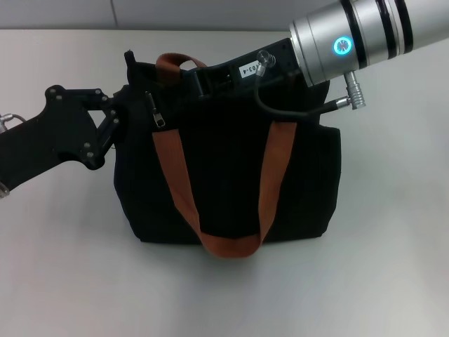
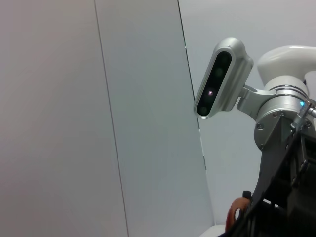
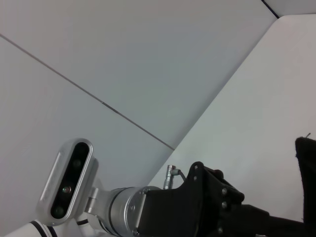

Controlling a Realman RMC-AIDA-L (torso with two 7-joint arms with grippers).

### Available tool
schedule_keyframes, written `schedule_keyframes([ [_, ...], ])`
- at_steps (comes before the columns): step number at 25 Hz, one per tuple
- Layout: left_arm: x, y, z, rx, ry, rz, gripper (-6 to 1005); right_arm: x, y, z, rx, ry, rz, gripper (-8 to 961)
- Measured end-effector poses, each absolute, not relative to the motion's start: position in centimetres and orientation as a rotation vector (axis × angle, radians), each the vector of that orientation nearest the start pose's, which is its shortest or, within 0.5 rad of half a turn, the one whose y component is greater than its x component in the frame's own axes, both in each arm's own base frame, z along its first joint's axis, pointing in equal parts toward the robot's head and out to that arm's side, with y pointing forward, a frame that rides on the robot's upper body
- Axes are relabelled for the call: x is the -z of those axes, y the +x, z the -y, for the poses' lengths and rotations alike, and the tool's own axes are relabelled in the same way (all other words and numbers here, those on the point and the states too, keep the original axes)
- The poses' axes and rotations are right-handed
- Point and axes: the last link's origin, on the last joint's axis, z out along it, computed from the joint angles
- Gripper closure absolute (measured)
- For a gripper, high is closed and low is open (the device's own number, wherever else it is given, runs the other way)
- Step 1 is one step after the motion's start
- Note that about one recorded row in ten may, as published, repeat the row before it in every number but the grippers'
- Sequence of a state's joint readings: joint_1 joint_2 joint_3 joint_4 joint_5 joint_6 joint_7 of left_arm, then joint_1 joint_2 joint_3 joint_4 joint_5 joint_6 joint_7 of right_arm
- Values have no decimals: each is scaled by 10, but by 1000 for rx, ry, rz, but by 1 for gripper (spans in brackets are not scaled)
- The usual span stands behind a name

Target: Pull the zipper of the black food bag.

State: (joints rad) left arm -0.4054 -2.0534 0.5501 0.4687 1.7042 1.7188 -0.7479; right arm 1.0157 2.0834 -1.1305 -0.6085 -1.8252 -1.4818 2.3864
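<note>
The black food bag (image 1: 224, 175) stands in the middle of the white table, with one rust-brown strap (image 1: 231, 242) hanging down its front and another (image 1: 172, 62) looped over its top. The silver zipper pull (image 1: 157, 119) hangs at the bag's upper left, beside the left strap. My left gripper (image 1: 116, 116) is against the bag's upper left side, close to the pull. My right gripper (image 1: 207, 81) reaches in from the upper right onto the bag's top edge, dark against the dark fabric. A corner of the bag (image 3: 306, 153) shows in the right wrist view.
The white table (image 1: 393, 232) lies all around the bag. A black cable (image 1: 295, 111) loops from my right wrist over the bag's top right. The left wrist view shows the right arm's wrist camera (image 2: 219, 79) and a grey wall.
</note>
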Motion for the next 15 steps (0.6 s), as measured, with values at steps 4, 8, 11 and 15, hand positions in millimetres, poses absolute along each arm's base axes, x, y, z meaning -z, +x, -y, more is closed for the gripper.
schedule_keyframes([
  [4, -27, -287, -290, 979, -2352, 82, 965, 59, 65, -384, -497, -3030, -1397, 282],
  [8, -27, -287, -290, 978, -2352, 82, 965, 59, 65, -386, -488, -3017, -1393, 421],
  [11, -27, -287, -290, 981, -2353, 79, 965, 59, 65, -387, -490, -3009, -1392, 497],
  [15, -28, -286, -290, 981, -2353, 77, 964, 60, 67, -389, -472, -2998, -1385, 524],
])
